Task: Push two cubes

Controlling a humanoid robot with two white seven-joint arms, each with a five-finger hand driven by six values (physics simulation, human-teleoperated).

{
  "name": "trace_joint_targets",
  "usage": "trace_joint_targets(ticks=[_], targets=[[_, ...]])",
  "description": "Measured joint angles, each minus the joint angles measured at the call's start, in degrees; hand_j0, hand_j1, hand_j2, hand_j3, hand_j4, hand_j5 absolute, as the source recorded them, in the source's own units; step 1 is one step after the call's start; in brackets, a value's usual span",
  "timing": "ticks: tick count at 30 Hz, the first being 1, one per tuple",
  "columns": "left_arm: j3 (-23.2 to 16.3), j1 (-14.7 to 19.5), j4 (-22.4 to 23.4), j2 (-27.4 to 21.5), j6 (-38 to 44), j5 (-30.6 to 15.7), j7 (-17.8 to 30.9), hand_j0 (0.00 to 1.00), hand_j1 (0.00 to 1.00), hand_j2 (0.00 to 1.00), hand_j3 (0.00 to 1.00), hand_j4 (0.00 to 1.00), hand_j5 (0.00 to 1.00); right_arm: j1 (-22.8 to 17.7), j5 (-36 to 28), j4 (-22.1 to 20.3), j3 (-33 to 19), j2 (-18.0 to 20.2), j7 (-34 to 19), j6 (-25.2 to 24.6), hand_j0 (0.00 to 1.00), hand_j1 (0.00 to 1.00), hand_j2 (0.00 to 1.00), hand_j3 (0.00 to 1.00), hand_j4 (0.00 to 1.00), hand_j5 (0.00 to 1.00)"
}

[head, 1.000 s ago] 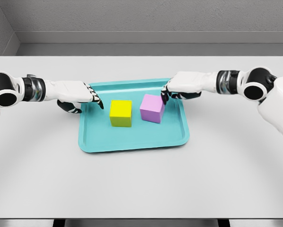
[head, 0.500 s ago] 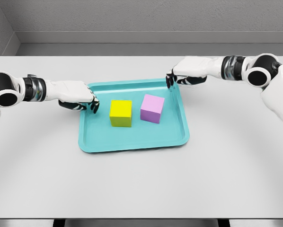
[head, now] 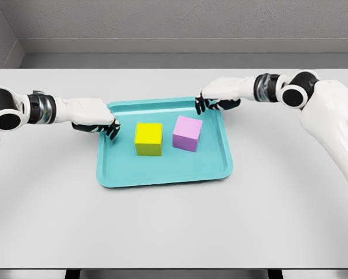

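Observation:
A yellow cube (head: 148,139) and a pink cube (head: 187,133) sit side by side, a small gap between them, in the back half of a teal tray (head: 162,171). My left hand (head: 107,123) hovers over the tray's left rim, fingers curled downward, a short way left of the yellow cube and not touching it. My right hand (head: 209,102) is at the tray's back rim, just behind and above the pink cube, fingers curled down, holding nothing.
The tray lies mid-table on a wide grey tabletop (head: 174,226). A grey wall runs behind the table's back edge.
My right hand lifted off the pink cube and moved back, then slid a little left along the tray's back rim. The left hand curled its fingers. The cubes stayed put.

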State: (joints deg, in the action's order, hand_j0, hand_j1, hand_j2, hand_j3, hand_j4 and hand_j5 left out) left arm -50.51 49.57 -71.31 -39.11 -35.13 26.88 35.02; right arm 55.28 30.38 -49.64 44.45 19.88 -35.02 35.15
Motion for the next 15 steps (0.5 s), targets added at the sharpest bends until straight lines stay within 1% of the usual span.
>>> trace_joint_targets(ticks=[8,15], targets=[[0.58,0.00,0.02,-0.59,0.00,-0.01,0.00,0.37,0.37,0.37,0.37,0.37,0.37,-0.09,0.23,-1.47,3.21,-0.83,0.00,0.00,0.49,0.49,0.49,0.49,0.49,0.49],[0.62,0.00,0.02,-0.67,0.00,-0.01,0.00,0.37,0.37,0.37,0.37,0.37,0.37,-0.53,0.06,-6.12,4.55,-0.40,0.00,-0.01,0.48,0.48,0.48,0.48,0.48,0.48]])
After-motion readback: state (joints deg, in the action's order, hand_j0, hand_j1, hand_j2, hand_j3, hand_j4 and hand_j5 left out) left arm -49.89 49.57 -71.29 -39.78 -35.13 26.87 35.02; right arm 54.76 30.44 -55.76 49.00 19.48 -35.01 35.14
